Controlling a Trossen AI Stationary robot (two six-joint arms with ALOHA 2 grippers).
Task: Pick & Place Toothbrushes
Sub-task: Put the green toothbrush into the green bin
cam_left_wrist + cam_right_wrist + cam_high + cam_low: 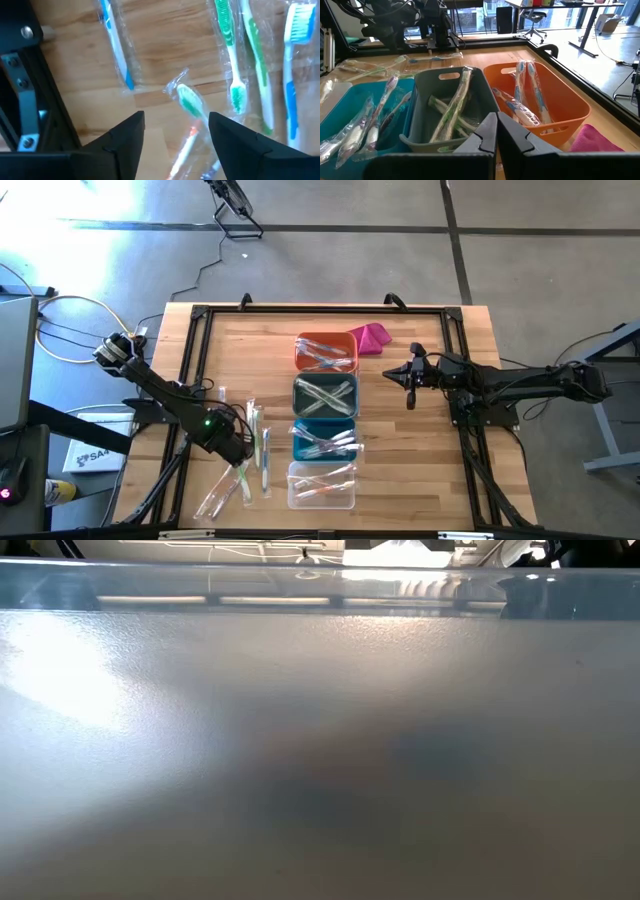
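While several toothbrushes [245, 465] lie loose on the bench [420, 480] beside the clear bin [321, 486], all four bins already hold some. Left hand [175, 131] hovers half open and empty over a green-headed toothbrush [189, 101]. Past the orange bin [326, 351], the right hand [409, 386] waits closed, empty.
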